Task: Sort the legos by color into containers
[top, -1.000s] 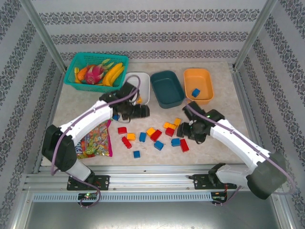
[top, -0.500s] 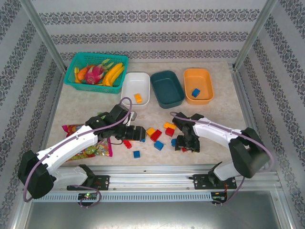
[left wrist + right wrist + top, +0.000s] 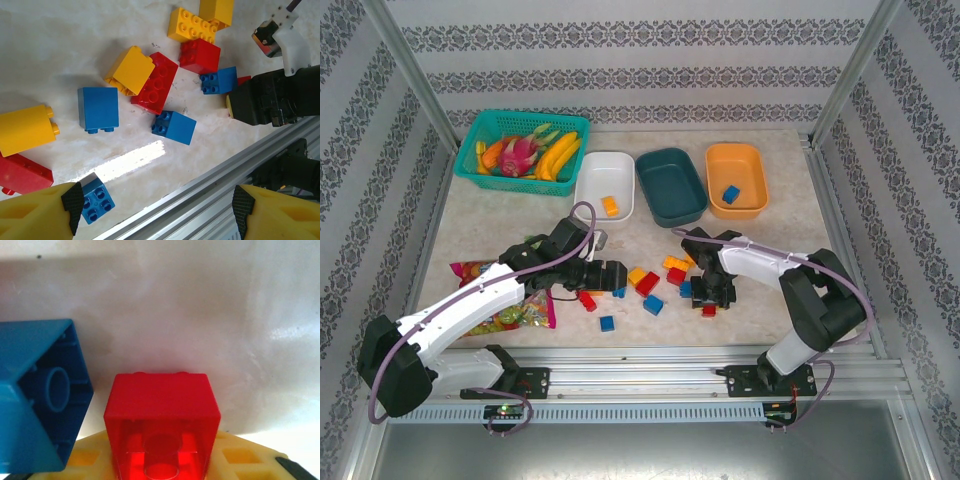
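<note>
Left claw [image 3: 608, 274] hanging over scattered legos [image 3: 645, 284] on desk [image 3: 480, 220], fingers [image 3: 30, 210] spread wide — released, gripping nothing. Loose pieces in red, blue and yellow-orange lying between both claws. Right claw [image 3: 712, 292] sitting low over red lego [image 3: 162, 410], blue lego [image 3: 45, 390] just beside it; fingers closing on the red one. Far side: white tub [image 3: 592, 180] holding one yellow-orange brick [image 3: 610, 206], orange tub [image 3: 745, 165] holding one blue brick [image 3: 730, 194], dark teal tub [image 3: 670, 190] sitting between them.

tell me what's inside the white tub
One yellow-orange brick lies in the white tub. The left arm's cable crosses its near-left corner, hiding that bit.
</note>
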